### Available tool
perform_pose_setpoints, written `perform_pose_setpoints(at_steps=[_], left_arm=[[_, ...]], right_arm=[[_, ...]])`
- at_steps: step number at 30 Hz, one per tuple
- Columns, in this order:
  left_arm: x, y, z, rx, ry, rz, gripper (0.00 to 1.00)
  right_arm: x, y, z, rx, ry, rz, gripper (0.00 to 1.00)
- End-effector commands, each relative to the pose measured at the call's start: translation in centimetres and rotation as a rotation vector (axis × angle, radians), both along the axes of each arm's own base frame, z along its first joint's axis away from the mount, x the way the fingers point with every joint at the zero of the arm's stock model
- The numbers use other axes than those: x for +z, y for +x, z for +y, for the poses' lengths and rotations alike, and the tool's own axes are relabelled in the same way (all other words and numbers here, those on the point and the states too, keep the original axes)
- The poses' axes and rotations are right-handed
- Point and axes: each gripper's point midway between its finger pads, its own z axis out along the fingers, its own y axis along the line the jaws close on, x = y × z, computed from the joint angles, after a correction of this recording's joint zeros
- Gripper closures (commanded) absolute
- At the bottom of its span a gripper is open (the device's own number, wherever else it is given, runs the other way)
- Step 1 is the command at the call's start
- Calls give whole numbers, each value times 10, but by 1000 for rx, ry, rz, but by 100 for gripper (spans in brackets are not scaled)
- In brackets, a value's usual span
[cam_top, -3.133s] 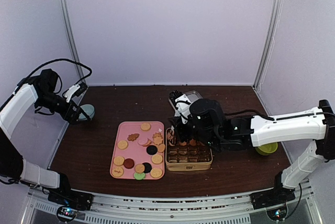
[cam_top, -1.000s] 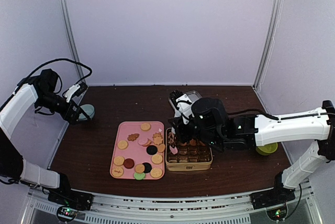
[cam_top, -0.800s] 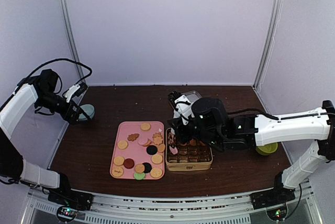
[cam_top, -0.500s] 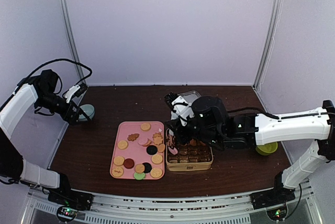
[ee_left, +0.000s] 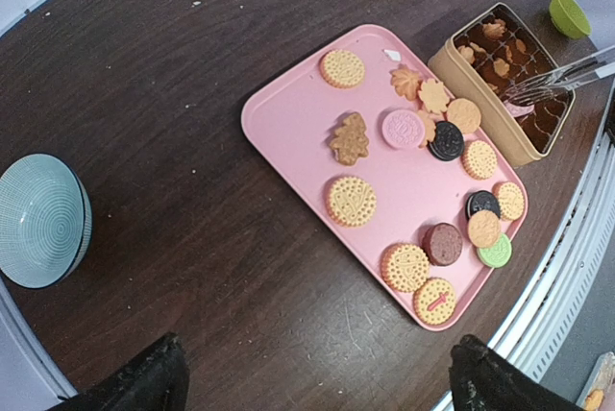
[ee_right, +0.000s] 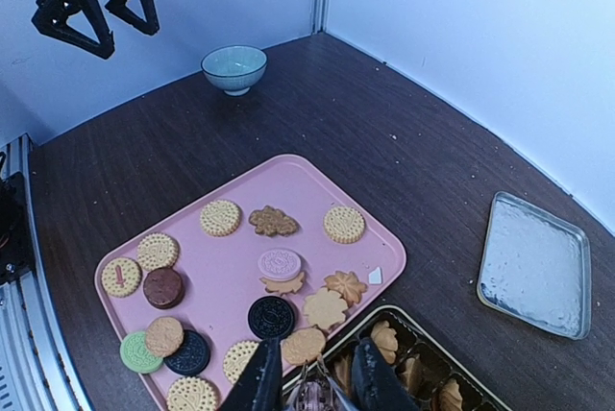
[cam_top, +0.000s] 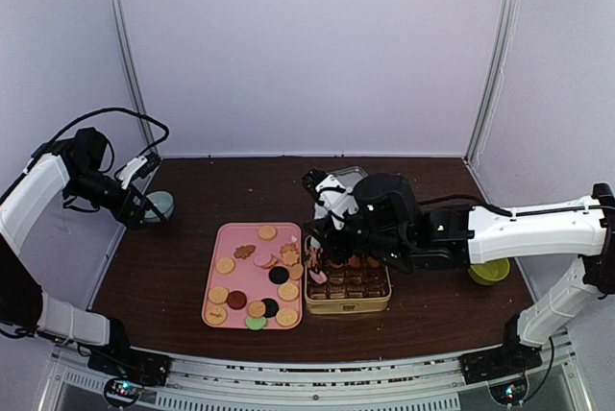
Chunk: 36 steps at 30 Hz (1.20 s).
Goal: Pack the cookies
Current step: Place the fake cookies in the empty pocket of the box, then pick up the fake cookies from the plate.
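Several cookies, mostly round and tan, with pink, black, dark red and green ones, lie on a pink tray. They also show in the left wrist view and the right wrist view. A gold tin with brown cups stands right of the tray and holds some tan cookies. My right gripper is shut on metal tongs, whose tips hold a small pink piece over the tin's left end. My left gripper is wide open and empty at the far left.
A teal bowl sits by the left gripper. A silver tin lid lies behind the tin. A green cup stands at the right under the right arm. Walls close in the table on three sides.
The tongs picked up a pink piece since the earliest frame and hold it over the tin's left end. The right wrist has shifted slightly. The left arm has not moved.
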Motion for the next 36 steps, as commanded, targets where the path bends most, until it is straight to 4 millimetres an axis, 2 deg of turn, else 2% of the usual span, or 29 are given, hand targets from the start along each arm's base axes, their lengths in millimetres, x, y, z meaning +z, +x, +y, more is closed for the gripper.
perform_pose_setpoints(at_steps=[1, 10, 14, 19, 29, 36], left_arm=[[15, 1, -2, -16, -11, -43, 3], [17, 2, -3, -22, -19, -46, 3], [19, 4, -3, -24, -21, -49, 3], [16, 5, -2, -18, -21, -33, 3], [9, -1, 4, -1, 29, -26, 2], [6, -7, 4, -7, 31, -22, 2]], right_arm=[[37, 6, -9, -26, 56, -59, 73], [43, 2, -10, -14, 78, -45, 70], [63, 3, -8, -21, 147, -61, 72], [82, 7, 14, 9, 197, -69, 72], [71, 34, 77, 18, 198, -77, 70], [34, 62, 112, -1, 117, -66, 70]])
